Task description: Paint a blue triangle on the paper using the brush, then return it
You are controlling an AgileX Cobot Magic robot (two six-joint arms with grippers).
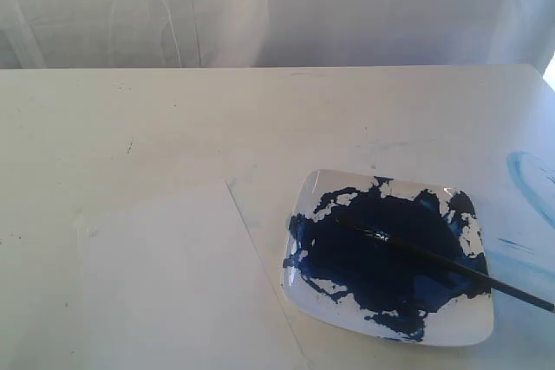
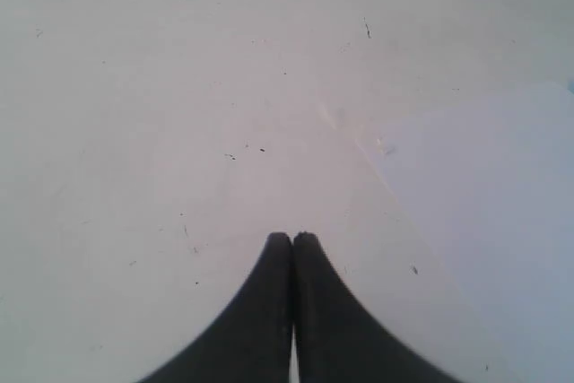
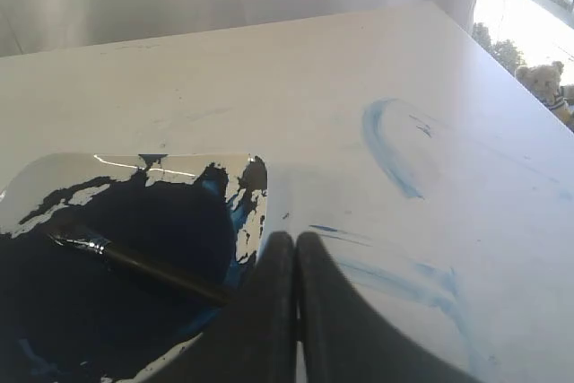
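The long, thin, black-handled paintbrush (image 1: 442,263) lies across the white square glossy plate (image 1: 468,327) in the lower right of the exterior view. Its bristle tip sits in the dark navy paint pool (image 1: 381,257) near the plate's middle. Its long axis runs on a diagonal from there down to the lower right, and the handle end passes over the plate's rim and sticks out above the off-white table (image 1: 173,119).

That free handle end is the part to take, and it points to the right edge of the frame, so I judge the right arm the nearer one. In the right wrist view the right pincer (image 3: 296,238) has its two dark fingers pressed together and holds nothing. It hangs just beside the plate's rim (image 3: 54,168), with the brush (image 3: 134,262) close ahead and to one side of it, so it must open before it can grip.

The plain white rectangular sheet of paper (image 1: 165,283) lies flat in the lower left, beside the plate, and no blue triangle shows on it. The left pincer (image 2: 292,238), fingers likewise together and empty, hangs over bare table near a corner of the paper (image 2: 484,195).

A pale light-blue curved smear (image 1: 525,175) marks the table at the right edge.
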